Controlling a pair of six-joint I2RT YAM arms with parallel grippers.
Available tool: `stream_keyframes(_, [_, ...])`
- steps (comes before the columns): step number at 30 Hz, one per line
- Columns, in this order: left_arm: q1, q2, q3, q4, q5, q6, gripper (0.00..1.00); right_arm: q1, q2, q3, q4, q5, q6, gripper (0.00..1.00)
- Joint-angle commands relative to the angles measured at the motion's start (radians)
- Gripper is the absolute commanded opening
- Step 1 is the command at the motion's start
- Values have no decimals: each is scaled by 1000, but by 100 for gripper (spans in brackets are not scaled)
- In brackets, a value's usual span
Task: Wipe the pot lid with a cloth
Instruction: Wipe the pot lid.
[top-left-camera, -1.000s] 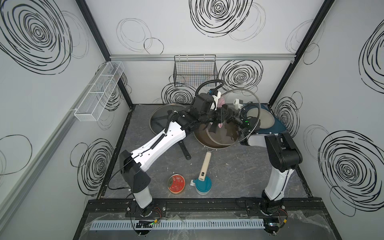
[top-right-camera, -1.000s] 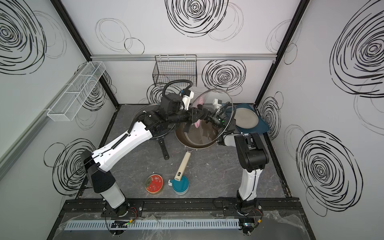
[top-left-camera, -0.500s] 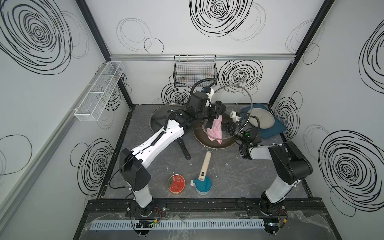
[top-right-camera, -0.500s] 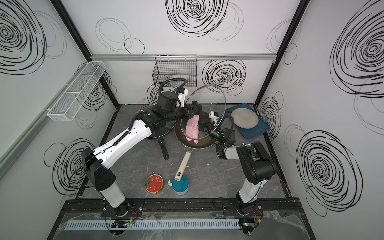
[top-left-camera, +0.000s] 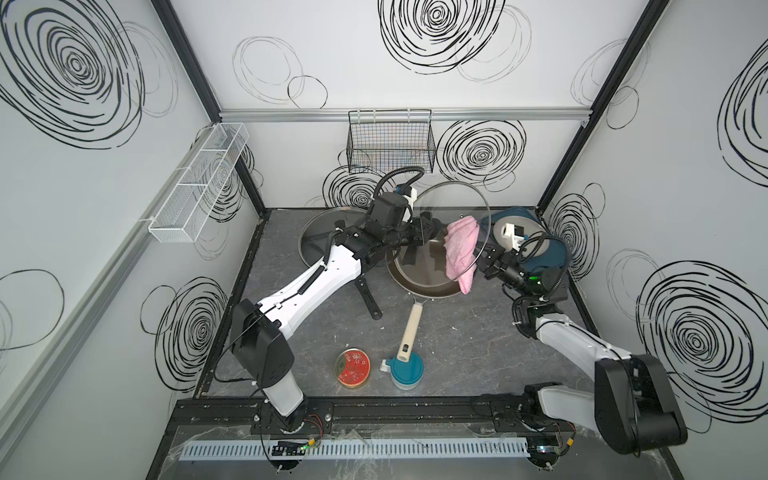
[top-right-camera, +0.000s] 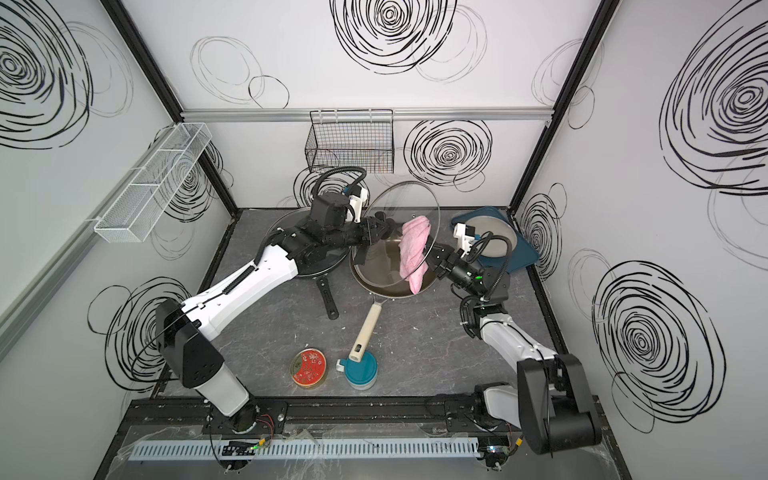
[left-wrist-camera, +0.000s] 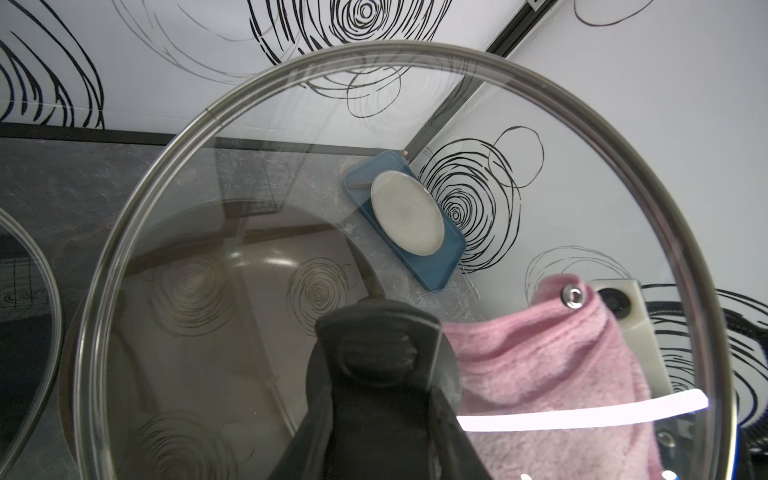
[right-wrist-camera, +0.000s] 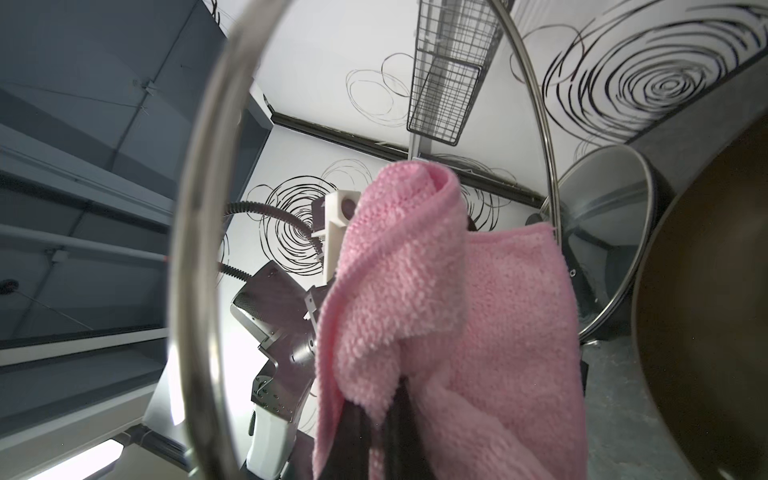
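- The right fingers (right-wrist-camera: 399, 440) are clamped shut on the fuzzy pink square cloth (top-left-camera: 459, 249), spreading it against the glass (wiping needs contact).
- The round glass pot lid (top-left-camera: 440, 208) stands nearly on edge above the brown frying pan (top-left-camera: 419, 274), which exposes its underside to the cloth.
- The left fingers (left-wrist-camera: 307, 449) grip the lid's black knob (left-wrist-camera: 374, 349), probably bracing it against the push.
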Motion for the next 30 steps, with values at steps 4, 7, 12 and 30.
stream_keyframes(4, [4,-88,-19,213,-7,9,0,-79,-76,122,-143,-54,-100,0])
stream_keyframes(7, [-9,-99,-18,207,0,10,0,-95,-26,166,-119,-63,-97,0])
stream_keyframes(12, [-45,-106,1,185,11,18,0,-101,125,263,-7,-66,-61,0])
stream_keyframes(30, [-90,-78,75,228,50,-14,0,97,525,438,294,-11,55,0])
